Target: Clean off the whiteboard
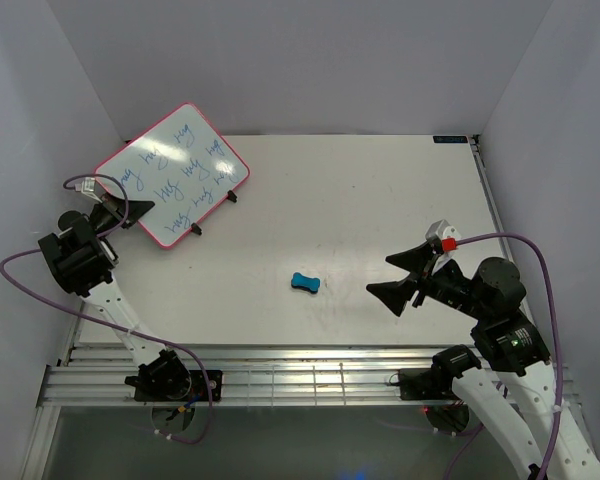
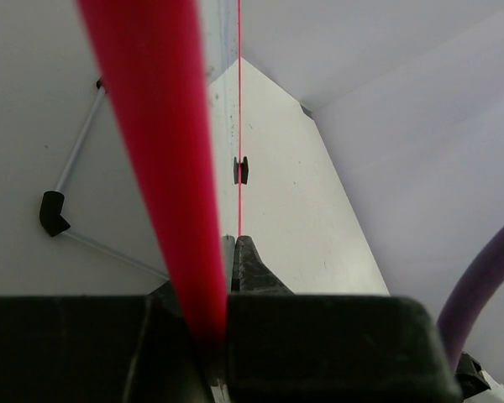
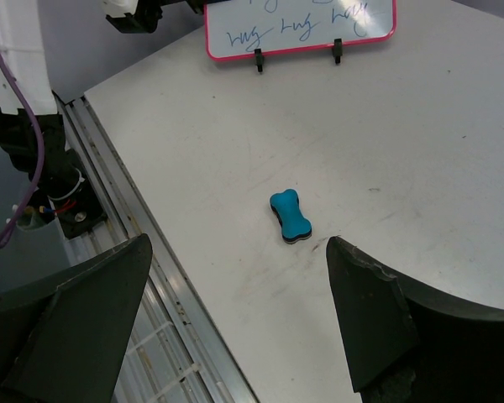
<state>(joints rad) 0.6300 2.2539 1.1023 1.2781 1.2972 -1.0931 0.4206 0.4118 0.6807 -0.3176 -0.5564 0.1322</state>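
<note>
Top external: left pincer [image 1: 128, 210] on whiteboard [image 1: 175, 170]

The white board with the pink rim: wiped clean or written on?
Written on: rows of blue handwriting cover the pink-rimmed white board; the small blue bone-shaped eraser lies apart.

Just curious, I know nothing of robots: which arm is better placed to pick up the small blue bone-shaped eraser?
The right. The right gripper stands open, pointing at the blue bone-shaped eraser. The left gripper is shut on the edge of the glossy pink-rimmed whiteboard.
</note>
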